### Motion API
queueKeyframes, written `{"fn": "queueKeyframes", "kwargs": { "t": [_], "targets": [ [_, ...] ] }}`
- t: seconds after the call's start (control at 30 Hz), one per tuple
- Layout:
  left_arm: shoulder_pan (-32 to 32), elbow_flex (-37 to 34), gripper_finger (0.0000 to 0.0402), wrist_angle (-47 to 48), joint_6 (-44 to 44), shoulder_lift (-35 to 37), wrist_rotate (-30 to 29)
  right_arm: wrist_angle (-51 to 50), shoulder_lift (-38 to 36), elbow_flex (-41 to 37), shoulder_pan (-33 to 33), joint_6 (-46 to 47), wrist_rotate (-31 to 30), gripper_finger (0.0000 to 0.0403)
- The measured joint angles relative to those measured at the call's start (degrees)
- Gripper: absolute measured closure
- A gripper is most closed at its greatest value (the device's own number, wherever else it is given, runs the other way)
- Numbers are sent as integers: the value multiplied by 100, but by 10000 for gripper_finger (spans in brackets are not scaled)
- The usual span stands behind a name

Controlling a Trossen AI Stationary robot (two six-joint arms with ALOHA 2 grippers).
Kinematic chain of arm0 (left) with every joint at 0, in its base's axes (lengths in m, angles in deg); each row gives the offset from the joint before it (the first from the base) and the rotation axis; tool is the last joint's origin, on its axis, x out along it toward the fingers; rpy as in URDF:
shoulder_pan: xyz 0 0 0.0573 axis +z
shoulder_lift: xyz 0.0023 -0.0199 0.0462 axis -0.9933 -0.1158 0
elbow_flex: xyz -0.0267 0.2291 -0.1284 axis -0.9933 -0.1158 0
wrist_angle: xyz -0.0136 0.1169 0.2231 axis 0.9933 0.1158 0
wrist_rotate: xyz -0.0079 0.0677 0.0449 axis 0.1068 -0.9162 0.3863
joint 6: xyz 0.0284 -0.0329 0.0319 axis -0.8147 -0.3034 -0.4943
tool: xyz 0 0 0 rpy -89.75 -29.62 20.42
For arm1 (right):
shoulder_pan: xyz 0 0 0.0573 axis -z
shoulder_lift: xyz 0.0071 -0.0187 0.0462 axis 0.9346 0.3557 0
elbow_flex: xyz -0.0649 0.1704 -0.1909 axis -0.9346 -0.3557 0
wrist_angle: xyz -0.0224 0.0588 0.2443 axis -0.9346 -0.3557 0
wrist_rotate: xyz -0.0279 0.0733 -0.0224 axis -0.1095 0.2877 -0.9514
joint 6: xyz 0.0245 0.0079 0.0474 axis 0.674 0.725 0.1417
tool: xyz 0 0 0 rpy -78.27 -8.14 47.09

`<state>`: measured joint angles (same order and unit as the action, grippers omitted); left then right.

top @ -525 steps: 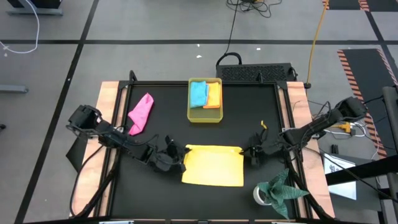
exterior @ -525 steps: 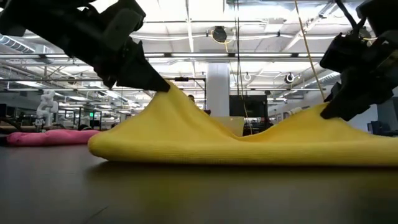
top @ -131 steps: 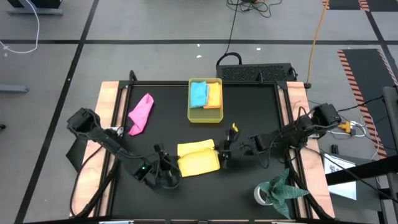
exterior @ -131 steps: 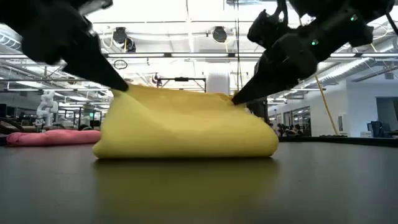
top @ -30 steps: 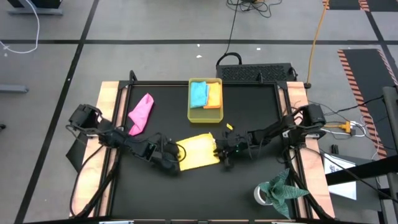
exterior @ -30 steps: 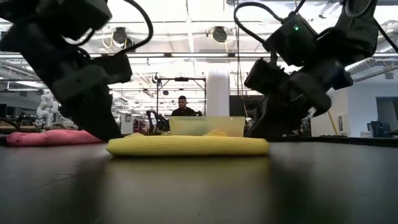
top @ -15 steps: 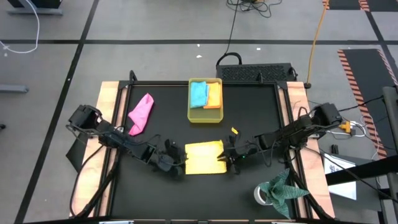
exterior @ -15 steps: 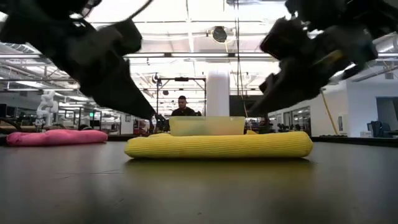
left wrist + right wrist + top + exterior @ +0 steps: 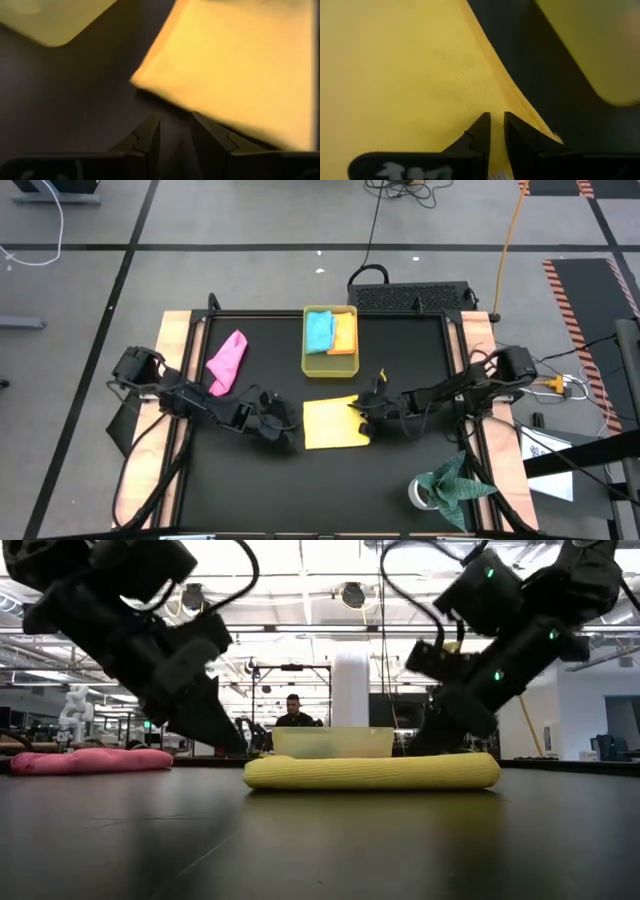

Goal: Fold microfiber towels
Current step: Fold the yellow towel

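Yellow towel [image 9: 335,424] lies folded flat, a thick neat rectangle.

Grey workshop floor [image 9: 250,220] around the table

Striped hazard tape [image 9: 580,300] at two o'clock; white pillar [image 9: 350,690] and ceiling lights [image 9: 300,560] beyond.

The folded towel [image 9: 336,424] lies flat on the table [image 9: 400,480], near its middle. The left gripper [image 9: 285,426] sits just beside the towel's left edge; the right gripper [image 9: 362,410] rests at its right far corner. Behind the towel, toward the table's far edge, stands the tray [image 9: 329,364], with two folded towels [image 9: 331,331] side by side in it. Another towel [image 9: 227,361] lies crumpled at the far left. A potted plant stands at the near right corner.
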<state>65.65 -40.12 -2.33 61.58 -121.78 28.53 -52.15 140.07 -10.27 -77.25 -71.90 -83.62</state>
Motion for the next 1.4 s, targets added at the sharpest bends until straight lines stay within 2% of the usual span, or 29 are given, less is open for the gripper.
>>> {"fn": "queueKeyframes", "kwargs": {
  "t": [0.2,0.37,0.6,0.77,0.87,1.03,1.2,1.3,1.4],
  "targets": [
    [-72,7,293,-848,-724,0,-56,-26,-524,9,-67,-9,24,360],
    [313,7,293,-1028,-1199,0,-55,-97,-507,8,-37,1,31,360],
    [834,4,293,-1144,-1262,-199,295,-52,-282,-229,136,145,31,360],
    [873,9,293,-1587,-1188,-839,468,53,-285,-541,209,398,23,360],
    [866,8,293,-1574,-855,-1083,475,162,-287,-644,186,417,51,360],
    [598,26,293,-1189,-271,-1068,409,489,-292,-734,185,265,671,360],
    [-136,4,293,-1036,275,-734,698,928,-283,-748,81,-214,1634,360],
    [-578,2,293,-1197,484,-434,720,1227,-283,-748,-70,-551,2154,360],
    [-907,2,293,-1529,279,-211,469,1595,-283,-748,-255,-966,2435,360]
  ]
}}
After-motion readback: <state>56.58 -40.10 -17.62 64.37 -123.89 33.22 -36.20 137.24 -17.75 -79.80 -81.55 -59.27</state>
